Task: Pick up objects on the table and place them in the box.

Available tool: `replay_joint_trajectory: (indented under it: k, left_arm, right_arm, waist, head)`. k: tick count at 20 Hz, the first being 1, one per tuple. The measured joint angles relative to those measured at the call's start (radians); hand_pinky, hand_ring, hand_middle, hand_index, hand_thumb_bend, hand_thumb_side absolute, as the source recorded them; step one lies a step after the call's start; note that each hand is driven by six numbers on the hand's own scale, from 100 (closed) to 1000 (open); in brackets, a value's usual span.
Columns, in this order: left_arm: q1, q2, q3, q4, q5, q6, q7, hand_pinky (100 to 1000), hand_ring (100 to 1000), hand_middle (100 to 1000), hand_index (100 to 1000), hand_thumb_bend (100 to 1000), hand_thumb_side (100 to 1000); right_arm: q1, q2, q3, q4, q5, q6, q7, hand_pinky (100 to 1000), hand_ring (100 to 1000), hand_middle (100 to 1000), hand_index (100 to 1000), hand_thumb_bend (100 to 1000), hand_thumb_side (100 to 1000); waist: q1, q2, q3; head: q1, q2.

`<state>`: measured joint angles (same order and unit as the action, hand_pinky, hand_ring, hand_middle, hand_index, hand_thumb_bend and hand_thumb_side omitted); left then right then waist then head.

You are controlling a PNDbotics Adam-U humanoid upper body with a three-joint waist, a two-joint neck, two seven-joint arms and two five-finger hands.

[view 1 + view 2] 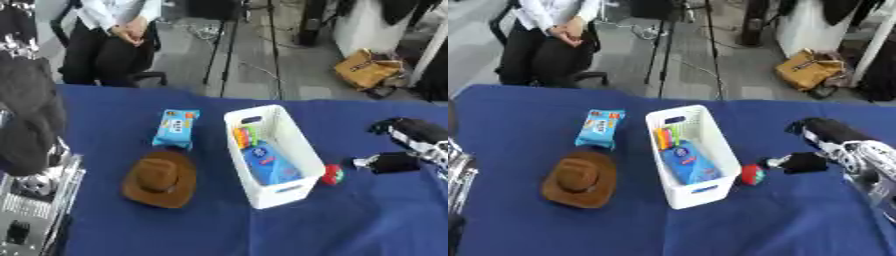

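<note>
The small red thing [751, 175] lay just beside the white box's [710, 190] right wall, with my right hand [805, 162] right of it, nearer than any other, its fingers spread wide open. Left of the box, on the blue surface [780, 220], sat a brown hat [579, 180] and a blue packet [598, 128]; beyond it, grey floor.
</note>
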<state>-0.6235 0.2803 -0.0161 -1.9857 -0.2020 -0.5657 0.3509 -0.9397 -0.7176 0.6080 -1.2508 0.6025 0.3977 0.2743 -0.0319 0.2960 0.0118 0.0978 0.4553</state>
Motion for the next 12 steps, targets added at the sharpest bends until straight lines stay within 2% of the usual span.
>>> replay_joint_trajectory:
  k: [5, 12]
  left_arm:
    - [0.0, -0.002, 0.0, 0.0, 0.002, 0.0, 0.0, 922, 948, 901, 987, 100, 1000]
    - [0.001, -0.008, 0.0, 0.0, 0.004, 0.0, 0.0, 922, 948, 901, 987, 100, 1000]
  right_arm:
    - [0.008, 0.038, 0.01, 0.007, 0.004, 0.047, -0.024, 868, 899, 816, 910, 721, 752]
    - [0.02, 0.061, 0.013, 0.025, 0.018, 0.06, -0.053, 858, 885, 785, 893, 715, 713]
  waist:
    - [0.001, 0.0, 0.003]
    - [0.003, 0.0, 0.007]
  head:
    - [-0.006, 0.0]
    - [-0.011, 0.0]
